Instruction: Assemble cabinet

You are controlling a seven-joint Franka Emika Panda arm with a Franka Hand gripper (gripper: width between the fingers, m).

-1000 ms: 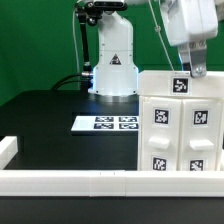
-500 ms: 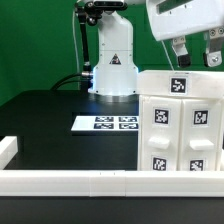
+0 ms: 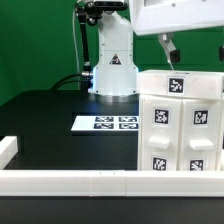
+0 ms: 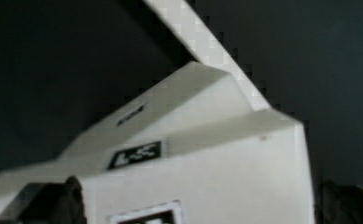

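Note:
The cabinet (image 3: 180,120) is a large white boxy body with tagged blocks fitted in, standing on the black table at the exterior view's right. My gripper (image 3: 195,55) hangs just above its top edge and touches nothing. One dark finger (image 3: 168,52) shows; the other is near the frame's edge. In the wrist view the cabinet (image 4: 213,130) fills the space below the gripper (image 4: 199,210). The dark fingertips (image 4: 53,200) stand wide apart at either side, open and empty.
The marker board (image 3: 105,123) lies flat on the table left of the cabinet. A long low white rail (image 3: 70,180) runs along the front edge, with a raised end at the left. The robot's base (image 3: 113,60) stands at the back.
The gripper has risen slightly, from beside the cabinet's top to above it. The cabinet's top piece has shifted slightly left; its body has not moved.

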